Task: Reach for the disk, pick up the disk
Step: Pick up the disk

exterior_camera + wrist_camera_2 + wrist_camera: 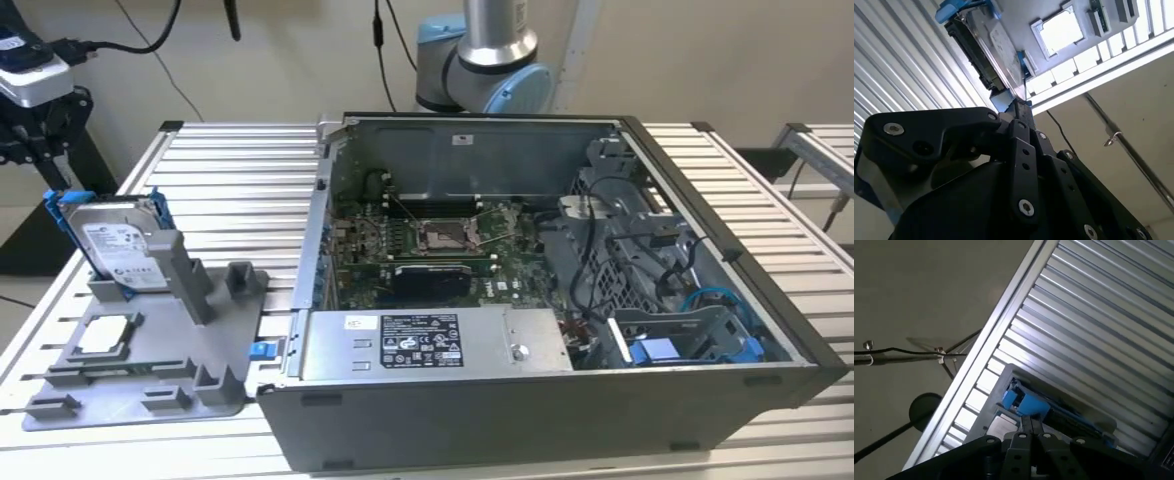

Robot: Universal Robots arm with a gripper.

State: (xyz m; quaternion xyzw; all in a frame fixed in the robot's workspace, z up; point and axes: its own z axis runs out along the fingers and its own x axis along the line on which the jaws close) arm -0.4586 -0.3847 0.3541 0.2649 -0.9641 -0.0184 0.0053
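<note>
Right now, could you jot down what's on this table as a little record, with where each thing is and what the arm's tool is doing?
disk: upright on its edge in the grey holder, at the exterior view's left
grey holder: on the slatted table
chip: flat on the holder's base, apart from the disk
computer case: open, middle of the table
tool: shut, aimed at the disk; contact cannot be told

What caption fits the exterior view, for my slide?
Disk standing in a grey holder beside the open computer case.
</note>
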